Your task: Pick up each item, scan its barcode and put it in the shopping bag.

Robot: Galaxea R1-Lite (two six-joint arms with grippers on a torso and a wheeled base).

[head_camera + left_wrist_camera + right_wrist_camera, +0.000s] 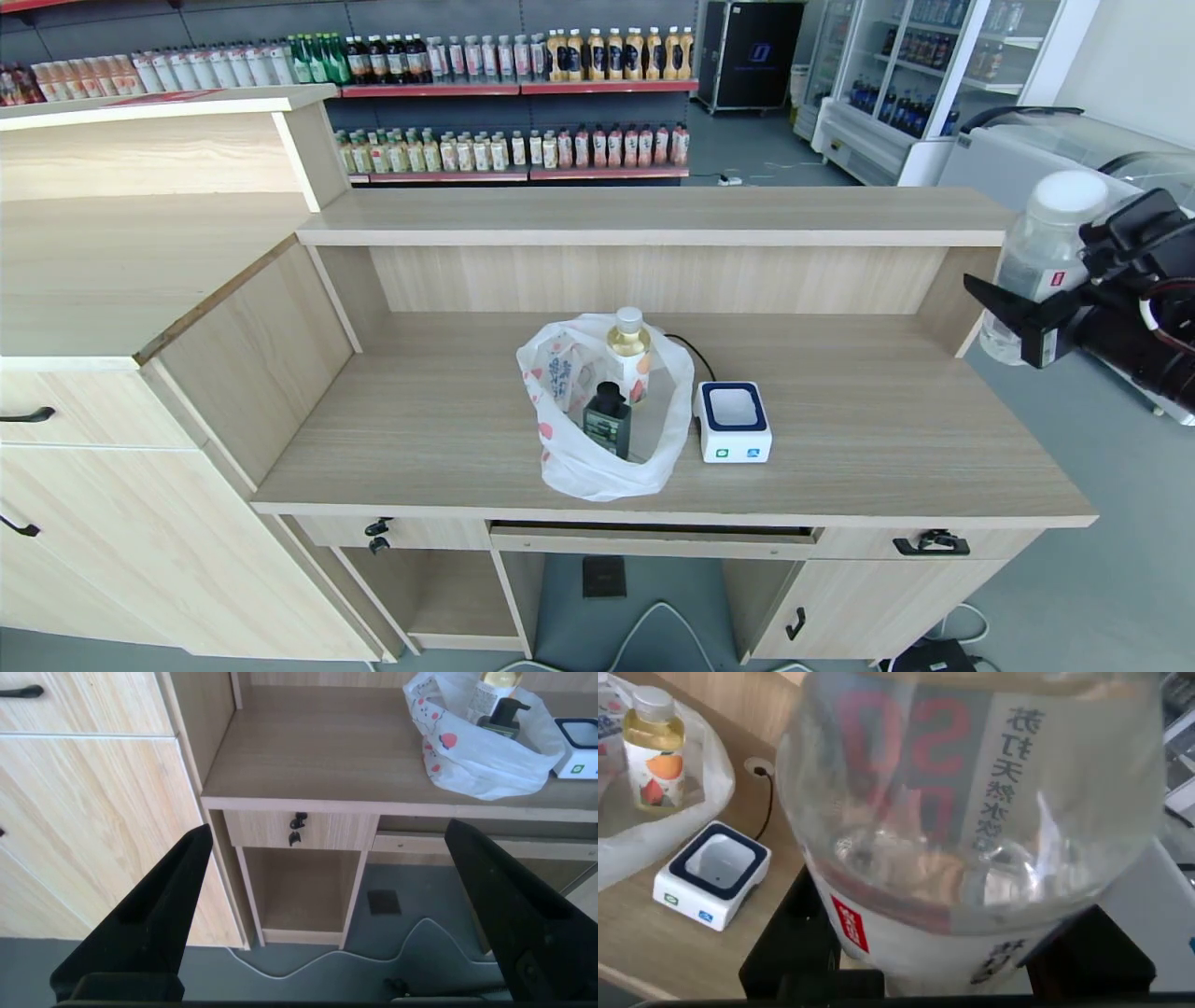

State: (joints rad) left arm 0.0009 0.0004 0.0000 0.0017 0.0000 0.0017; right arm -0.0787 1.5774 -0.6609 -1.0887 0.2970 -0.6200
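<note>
Pinching one clear bottle (1041, 233) with right end effector (1055, 273). Well to its left: one scanner (735, 420) beside one shopping bag (579, 471) holding two items (628, 359). Keeping left end effector (329, 859) spread.

Place: conv. shop | evidence: drink shelves (513, 89) at back, glass-door fridges (920, 75), checkout worktop (840, 439) w/ barcode scanner (734, 422)

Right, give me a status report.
Left hand open, empty, raised by the counter front. Right hand shut on bottle, raised off counter's right end. Scanner beside bag, nothing between.
</note>
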